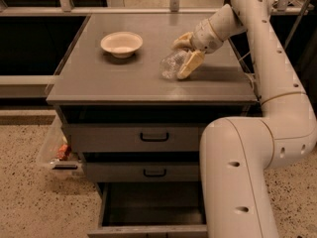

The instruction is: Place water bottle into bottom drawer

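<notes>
The water bottle (172, 64) lay flat, its long axis slanting front-left to back-right, clear and crinkled. The gripper (186, 52) straddled it, fingers apart.

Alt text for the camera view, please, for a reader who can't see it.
A white robot arm reaches its tool to a clear water bottle lying on a grey cabinet top, to the right of a pale bowl. Below, two shallow drawers are shut and the bottom drawer stands pulled open.
</notes>
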{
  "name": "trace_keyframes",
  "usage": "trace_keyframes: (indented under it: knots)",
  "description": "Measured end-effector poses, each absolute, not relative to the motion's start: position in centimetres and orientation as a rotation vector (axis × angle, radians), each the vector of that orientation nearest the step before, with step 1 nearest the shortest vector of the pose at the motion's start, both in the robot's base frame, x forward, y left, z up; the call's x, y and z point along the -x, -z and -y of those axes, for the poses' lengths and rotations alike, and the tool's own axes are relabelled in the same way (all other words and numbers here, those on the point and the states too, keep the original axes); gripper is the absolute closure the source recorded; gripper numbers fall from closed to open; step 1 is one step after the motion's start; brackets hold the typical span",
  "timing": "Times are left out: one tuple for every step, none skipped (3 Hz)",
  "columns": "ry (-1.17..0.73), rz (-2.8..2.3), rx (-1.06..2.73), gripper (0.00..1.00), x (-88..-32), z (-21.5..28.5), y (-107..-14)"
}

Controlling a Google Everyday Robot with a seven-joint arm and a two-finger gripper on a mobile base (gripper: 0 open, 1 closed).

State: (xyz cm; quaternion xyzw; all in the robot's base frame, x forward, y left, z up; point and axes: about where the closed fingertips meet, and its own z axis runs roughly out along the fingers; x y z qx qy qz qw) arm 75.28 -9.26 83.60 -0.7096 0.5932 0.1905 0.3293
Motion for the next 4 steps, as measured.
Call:
trace_keyframes:
  knots:
    - [-0.498,-1.552,1.856,0.9,-75.3,9.3,-83.6]
    - [-0.498,-1.552,1.856,1.0,-75.3,9.3,-83.7]
    - [-0.498,-1.552,1.856,1.0,-75.1,9.2,-84.5]
    - [-0.498,-1.552,1.856,1.0,-74.9,9.1,-84.9]
